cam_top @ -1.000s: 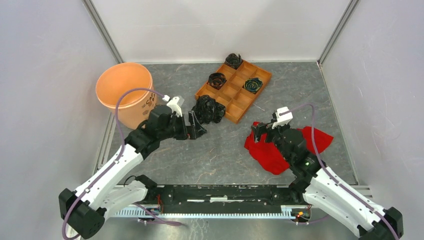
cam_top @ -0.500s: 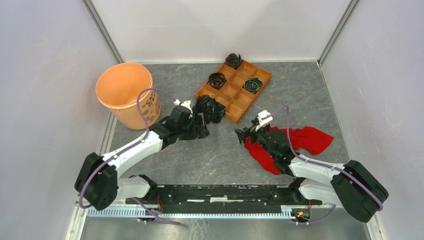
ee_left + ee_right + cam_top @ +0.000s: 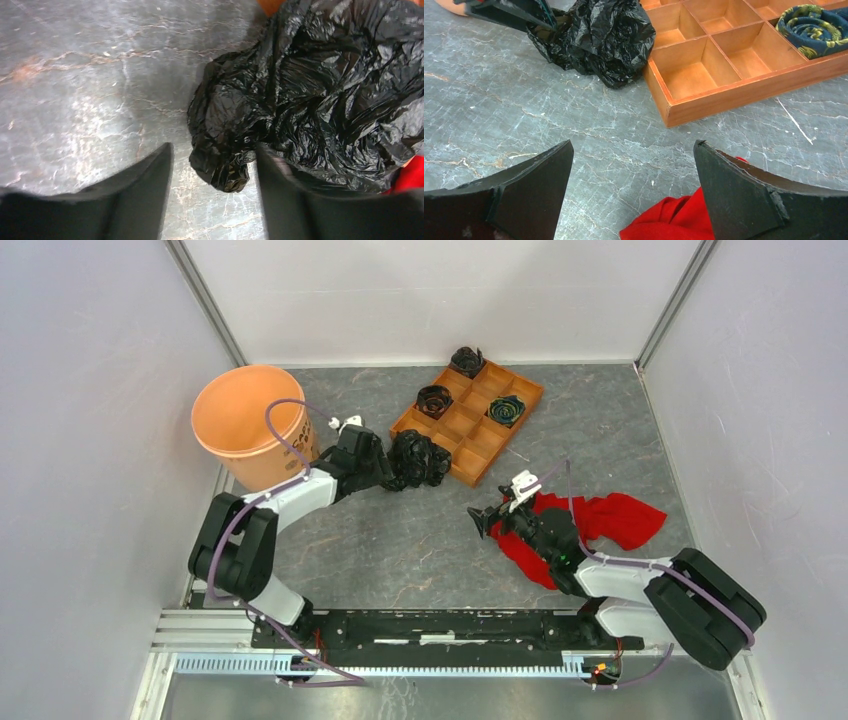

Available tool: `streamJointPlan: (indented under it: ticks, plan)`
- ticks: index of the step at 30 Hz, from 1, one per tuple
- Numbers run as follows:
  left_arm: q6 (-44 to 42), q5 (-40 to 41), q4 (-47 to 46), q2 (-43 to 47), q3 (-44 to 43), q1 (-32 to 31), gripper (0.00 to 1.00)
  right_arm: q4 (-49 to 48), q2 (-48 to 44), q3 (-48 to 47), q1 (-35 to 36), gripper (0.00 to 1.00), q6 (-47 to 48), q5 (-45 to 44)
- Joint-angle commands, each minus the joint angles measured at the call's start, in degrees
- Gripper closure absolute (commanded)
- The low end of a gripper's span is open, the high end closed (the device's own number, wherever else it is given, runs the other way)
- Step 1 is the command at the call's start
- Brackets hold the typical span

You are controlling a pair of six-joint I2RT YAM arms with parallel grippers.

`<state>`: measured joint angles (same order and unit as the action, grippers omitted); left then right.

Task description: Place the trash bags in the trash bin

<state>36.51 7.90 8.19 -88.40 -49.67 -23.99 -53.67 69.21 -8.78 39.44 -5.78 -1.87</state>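
Grey marbled tabletop point(image 3: 420, 550); white walls point(image 3: 440, 290); corner posts point(image 3: 205, 300) prob. alu.

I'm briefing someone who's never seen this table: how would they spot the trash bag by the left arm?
Find the round orange trash bin at far left and the orange compartment tray right of it. Between them, on the bare tabletop by the tray's corner, lies the trash bag: a loose, glossy, crinkled black wad, unlike the neat dark coils inside the tray.
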Motion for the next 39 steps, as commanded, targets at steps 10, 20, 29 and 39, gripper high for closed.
streamJointPlan:
  ticks: [10, 20, 29, 39]
  plan:
    - [-2.28, -16.06, 1.72, 16.03, 2.95, 0.0, 0.98, 11.93, -0.28, -7.47, 3.45, 0.02, -1.08, 9.69]
    - [11.35, -44.75, -12.64, 52.96, 16.51, -0.07, 0.98, 19.49, -14.58, -2.35, 7.3, 0.02, -18.26, 19.31]
    - [15.74, -52.18, -20.51, 52.75, 12.3, -0.24, 0.98, 33.63, -23.72, -10.68, 7.71, 0.02, -17.44, 20.53]
    - [19.1, -50.48, -12.76, 45.22, 11.67, -0.75, 0.98, 35.39, -19.34, -13.44, 8.92, 0.05, -21.22, 20.31]
